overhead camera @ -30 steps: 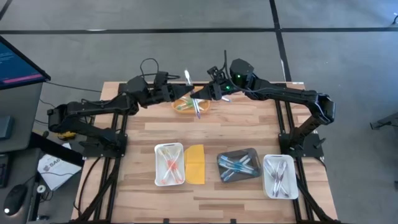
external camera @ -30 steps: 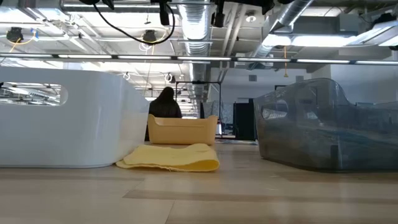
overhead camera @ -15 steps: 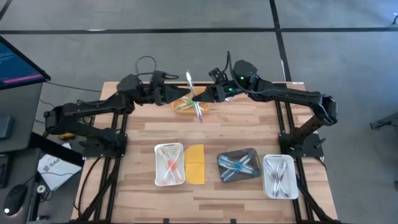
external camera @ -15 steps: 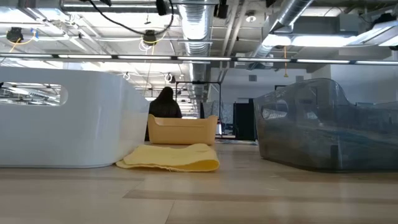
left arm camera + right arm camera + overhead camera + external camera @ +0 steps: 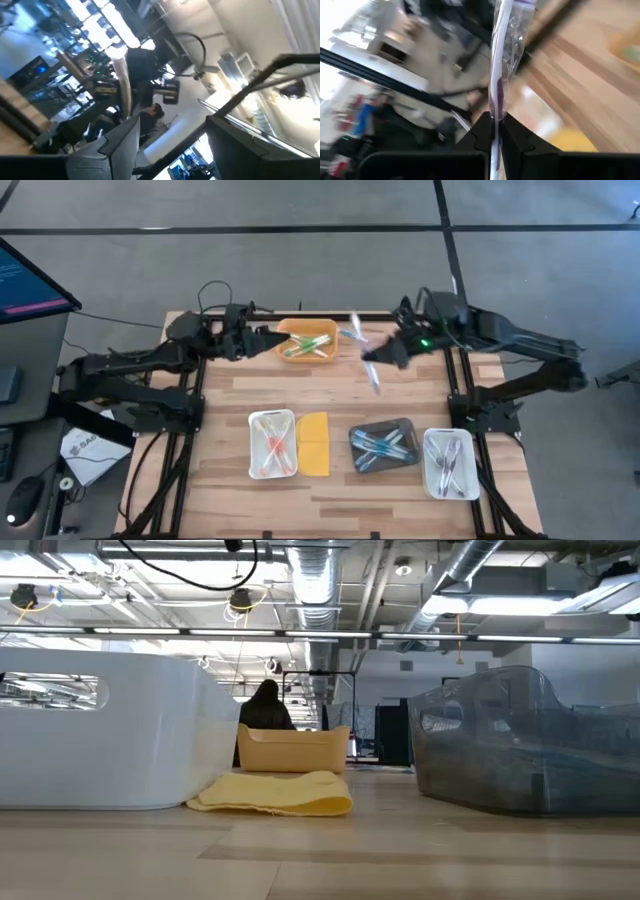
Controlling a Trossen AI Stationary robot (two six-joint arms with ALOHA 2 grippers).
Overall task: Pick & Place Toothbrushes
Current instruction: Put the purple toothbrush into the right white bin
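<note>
**Right gripper holds a wrapped toothbrush above the table's middle; left gripper gapes beside the orange bin**

The right arm reaches in from the table's right rear edge, forearm angled toward the centre. The right gripper (image 5: pixel 378 357) has its fingers pinched tight on a wrapped toothbrush (image 5: pixel 364 350), which runs slantwise through the grip, one end pointing toward the rear edge and the other toward the front trays. In the right wrist view the same toothbrush (image 5: pixel 501 55), in a clear wrapper, stands out from between the two closed fingers (image 5: pixel 482 132), gripped near its middle with about half of its length beyond the tips.

The left arm stretches high from the left side along the rear of the table. The left gripper (image 5: pixel 262 340) sits just beside the left end of the orange bin (image 5: pixel 288 330), fingers spread wide with nothing between them; the left wrist view shows the two fingers (image 5: pixel 120 145) apart, looking out into the room.

The orange bin holds several toothbrushes (image 5: pixel 308 347). Between it and the front row, the wooden table (image 5: pixel 230 395) is bare planking. Along the front stand a white tray (image 5: pixel 252 448) with pink and orange sticks, a folded yellow cloth (image 5: pixel 314 444) touching its right side, a dark tray (image 5: pixel 404 428) with blue sticks, and a second white tray (image 5: pixel 432 470) with pale sticks near the right edge.
</note>
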